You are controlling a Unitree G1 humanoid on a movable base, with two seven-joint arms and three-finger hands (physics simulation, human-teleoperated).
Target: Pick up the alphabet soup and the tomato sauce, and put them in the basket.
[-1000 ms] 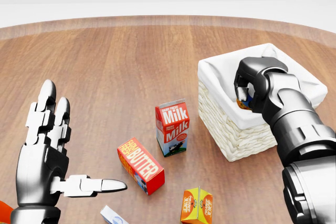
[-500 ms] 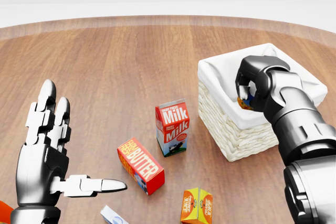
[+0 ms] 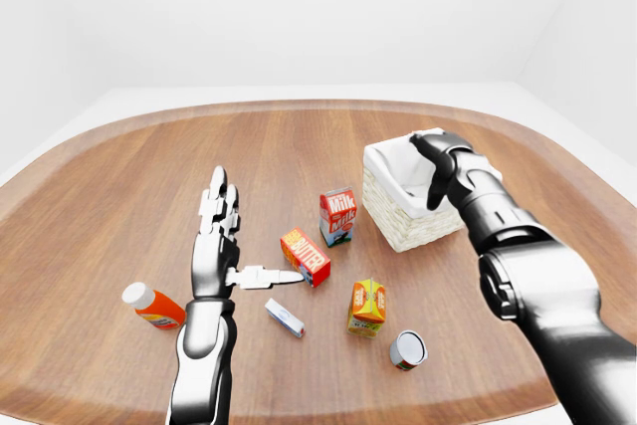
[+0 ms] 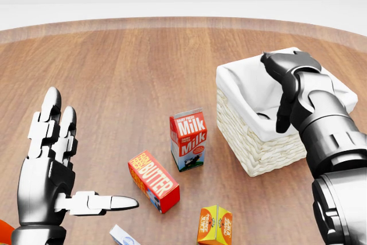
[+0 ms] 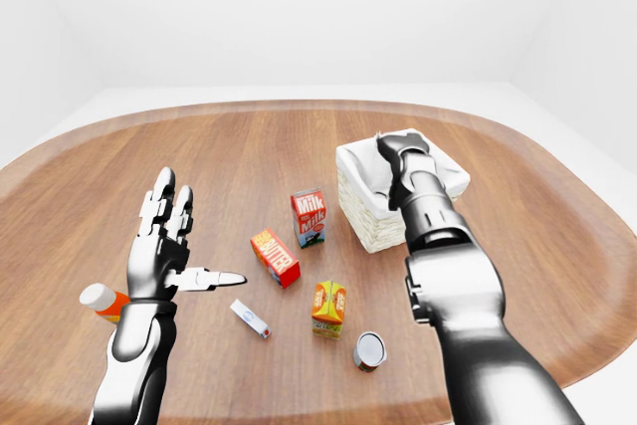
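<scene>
One wicker basket (image 4: 261, 147) with a white cloth liner stands on the single wooden table (image 3: 119, 176). Around it lie six grocery items: one milk carton (image 4: 188, 139), one red butter box (image 4: 153, 181), one orange juice carton (image 3: 367, 307), one tin can (image 3: 407, 349) standing upright, one orange bottle (image 3: 152, 307) with a white cap, and one small white-and-blue packet (image 3: 285, 318). Two metal robot hands reach over the table, one left hand (image 4: 49, 167), one right hand (image 4: 289, 87).

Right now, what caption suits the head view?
Right hand open above the white-lined basket; left hand spread beside milk and butter.
</scene>
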